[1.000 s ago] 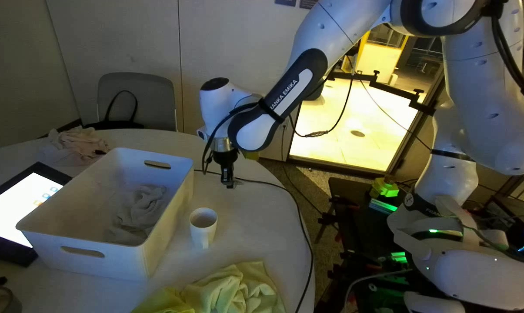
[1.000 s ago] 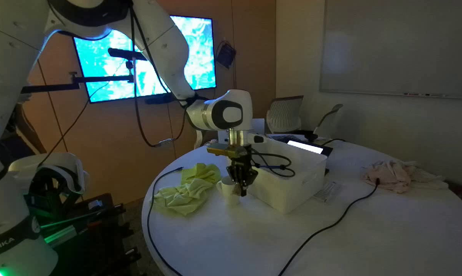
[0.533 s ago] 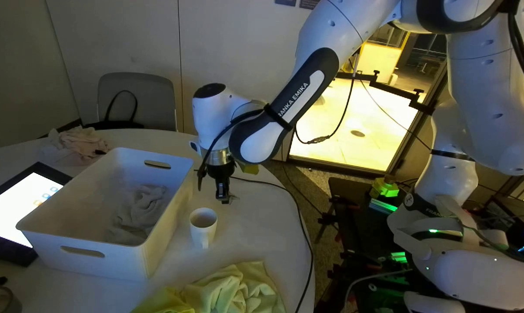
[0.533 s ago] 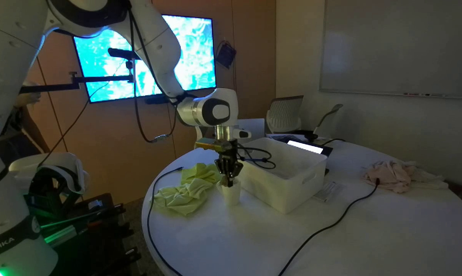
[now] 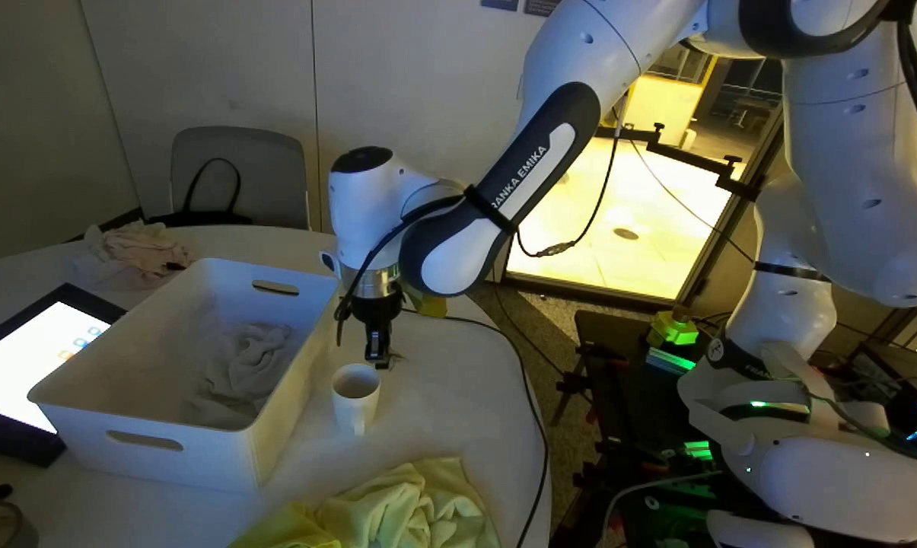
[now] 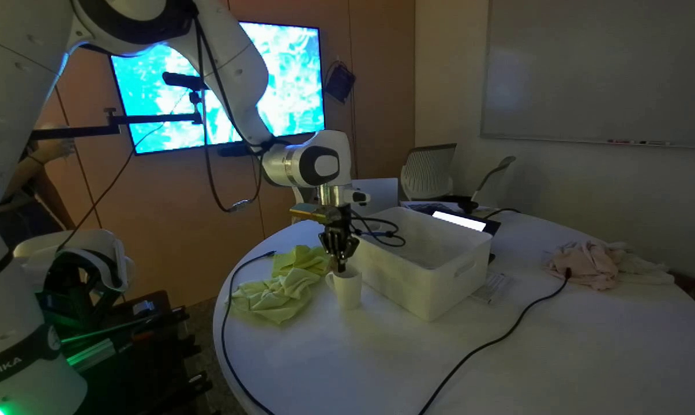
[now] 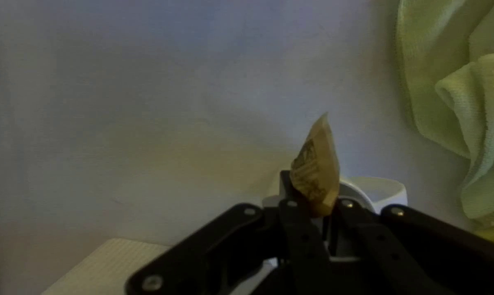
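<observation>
1. Paper packet (image 7: 315,174) is hanging close to the rim of the white mug (image 6: 349,293), and the fingers (image 7: 290,213) are standing almost together, pinching it by one end; so thin a bite is risking a slip or a tear.
2. Its loose end is sticking out sideways, so a badly aimed descent could be folding it against the rim.
3. Below or just beside the gripper (image 6: 341,266), the mug is standing upright; whether gripper and rim are touching, I cannot tell. Arriving too low would be tipping it over.
4. Toward the yellow-green cloth (image 6: 278,295), the mug's handle is jutting out, where any sideways drift could be catching it.
5. Also near the mug, the white box (image 6: 393,276) is standing, leaving little room; the looping wrist cables (image 6: 389,234) are hanging by its edge and could be snagging there.
</observation>
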